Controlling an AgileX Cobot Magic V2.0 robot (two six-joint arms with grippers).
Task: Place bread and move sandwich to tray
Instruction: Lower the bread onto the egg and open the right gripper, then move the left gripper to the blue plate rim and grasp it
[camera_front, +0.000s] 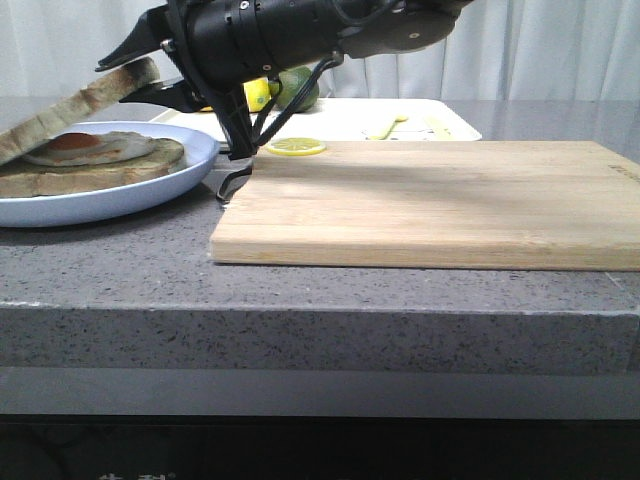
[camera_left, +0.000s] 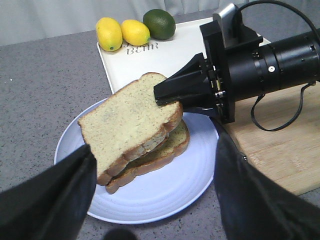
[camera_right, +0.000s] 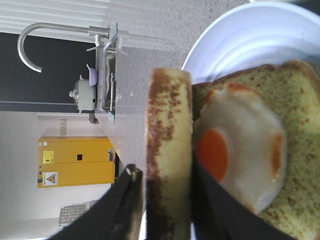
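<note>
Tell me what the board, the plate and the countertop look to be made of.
The cutting board looks like light wood or bamboo, with visible grain strips and a matte face. The plate is pale blue and smooth with a soft sheen and concentric ridges, either plastic or glazed ceramic. The countertop seems to be grey speckled stone or composite.

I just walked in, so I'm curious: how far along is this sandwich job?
Done: the egg lies on the lower slice on the blue plate. In hand: the right tool holds the bread tilted over it. Left: lowering the bread onto the egg.
</note>
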